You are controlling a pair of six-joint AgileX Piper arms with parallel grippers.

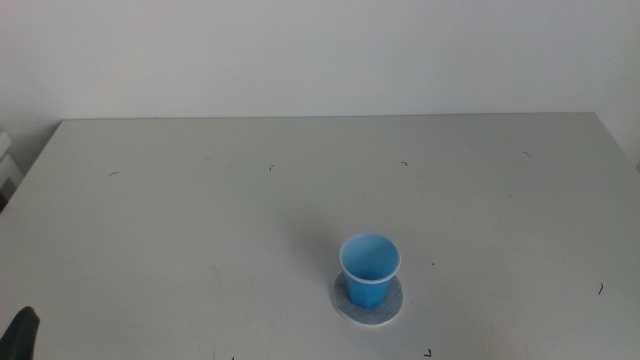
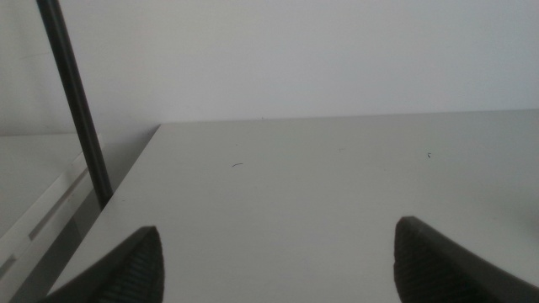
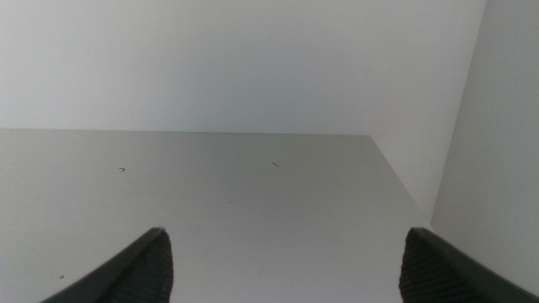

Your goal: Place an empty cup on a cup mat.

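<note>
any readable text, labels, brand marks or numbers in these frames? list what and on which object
None readable.
cup: plain blue, no print visible.
cup mat: plain grey, no label.
table: only small dark specks, not characters.
left gripper and right gripper: dark jaws, no markings.

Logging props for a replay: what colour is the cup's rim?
Thin white rim on the bright blue cup, clearest in the middle view.

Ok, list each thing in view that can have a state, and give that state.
cup: upright, empty, standing on the cup mat.
cup mat: flat on the table, under the cup.
left gripper: open, holding nothing, at the table's near left corner.
right gripper: open, holding nothing, out of the middle view.
</note>
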